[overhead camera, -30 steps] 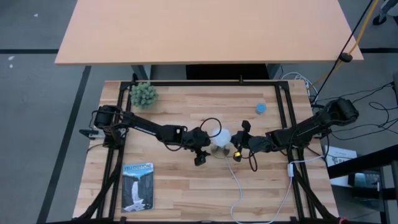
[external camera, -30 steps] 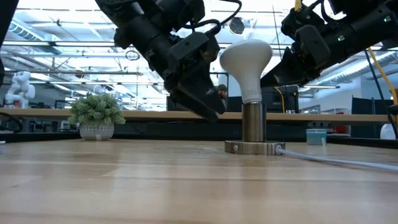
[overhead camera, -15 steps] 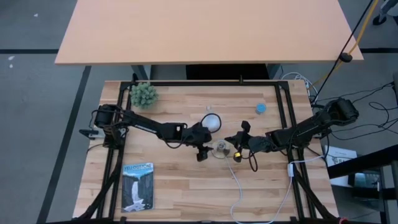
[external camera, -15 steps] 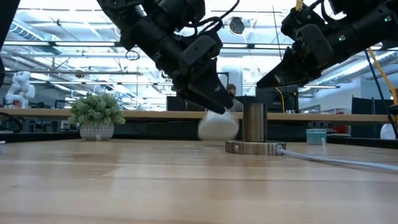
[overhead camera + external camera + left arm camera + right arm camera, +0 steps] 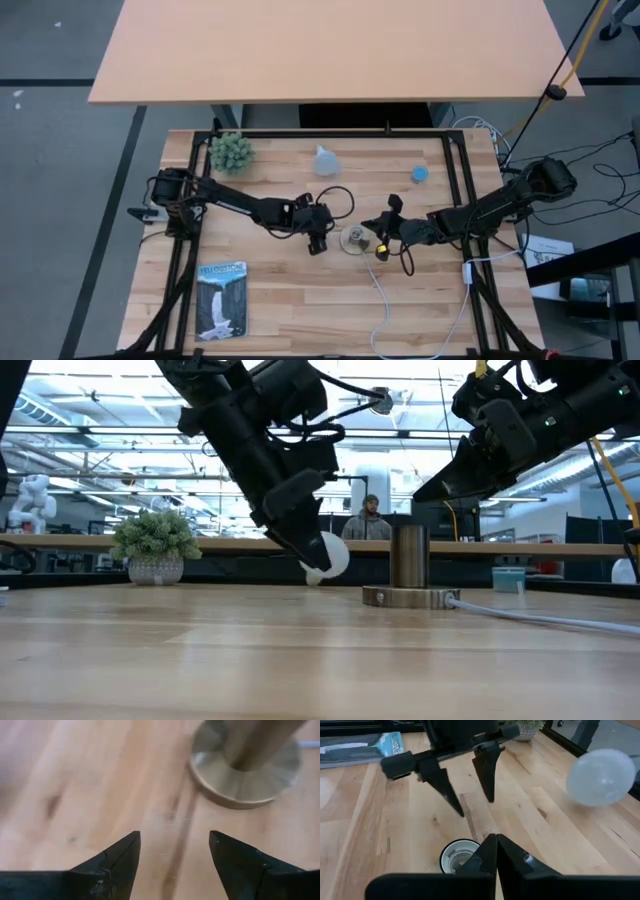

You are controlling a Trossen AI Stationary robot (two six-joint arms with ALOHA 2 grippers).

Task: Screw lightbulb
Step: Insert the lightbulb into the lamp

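Note:
The white lightbulb lies on its side on the table's far part, out of the socket; it also shows in the low view and in the right wrist view. The silvery socket stands upright and empty at the table's middle, its disc base flat on the wood. My left gripper is open and empty just left of the socket. My right gripper is shut, just right of the socket and above its top.
A small potted plant stands at the far left and a blue round cap at the far right. A booklet lies near the front left. The socket's white cord runs toward the near edge. A person shows beyond the table.
The lightbulb has come off the socket, where it stood upright a second ago, dropped to the table on the socket's far side and rolled on toward the table's far edge. My left gripper has swung a little toward the table's left, away from the socket.

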